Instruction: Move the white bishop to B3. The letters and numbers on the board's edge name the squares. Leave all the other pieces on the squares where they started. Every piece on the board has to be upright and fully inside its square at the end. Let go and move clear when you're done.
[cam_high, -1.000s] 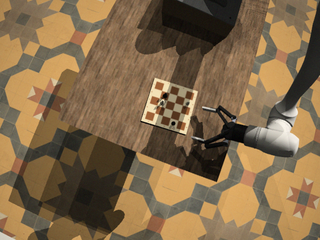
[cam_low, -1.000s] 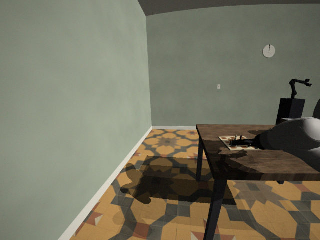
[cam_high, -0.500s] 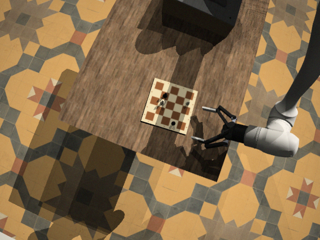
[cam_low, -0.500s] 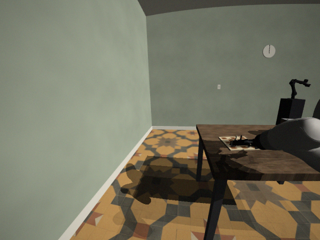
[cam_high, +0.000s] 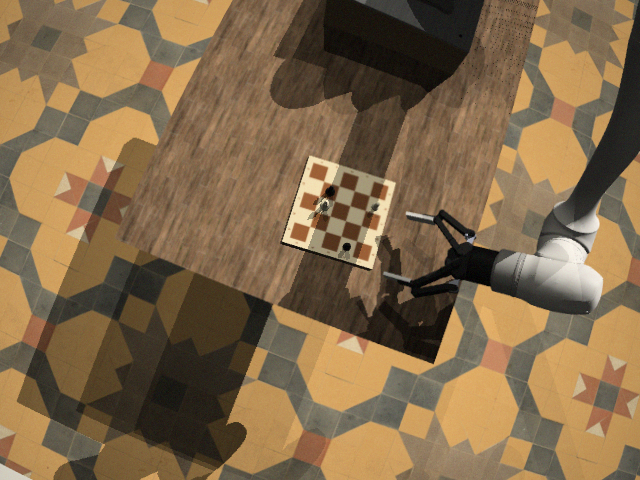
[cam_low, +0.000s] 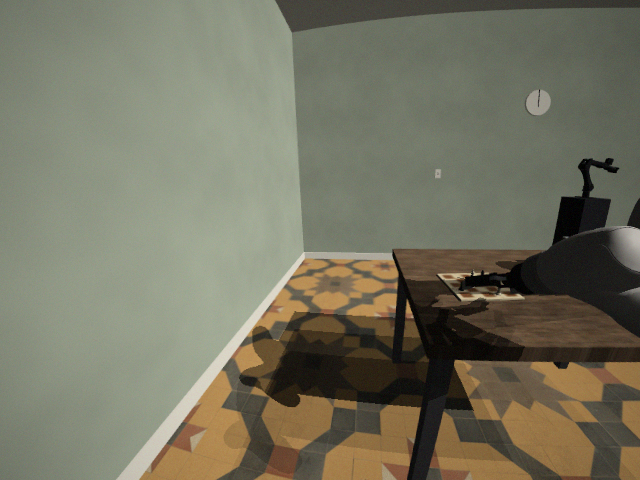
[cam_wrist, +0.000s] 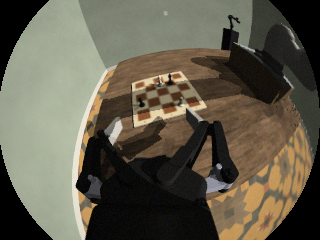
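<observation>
Forearm links are reaching in low over the wooden table (cam_high: 222, 170), with the pale wrist housing lying nearly level and the gripper (cam_high: 401, 247) pointing sideways toward the chessboard (cam_high: 310, 170) rather than down at it. Its fingers (cam_high: 418, 217) are standing spread as wide as they go, with nothing between them; in the top view one tip is sitting just beside the board's near edge and the other is hanging over bare wood a little farther out. In the wrist view the board is lying straight ahead of the open fingers, beyond their tips and apart from them. Four pieces are standing on it. Two pale ones are showing: one (cam_high: 375, 206) on the side of the board nearest the gripper, close to the upper fingertip, and another (cam_high: 324, 206) on the far side, just beside a black piece (cam_high: 330, 192). Which of the pale two is the white bishop cannot be told at this size, and the edge letters are too small to read. A second black piece (cam_high: 346, 246) is standing on the board's edge row, ahead of the lower fingertip. In the exterior view the gripper (cam_low: 478, 280) is hovering above the tabletop, higher than the pieces.
</observation>
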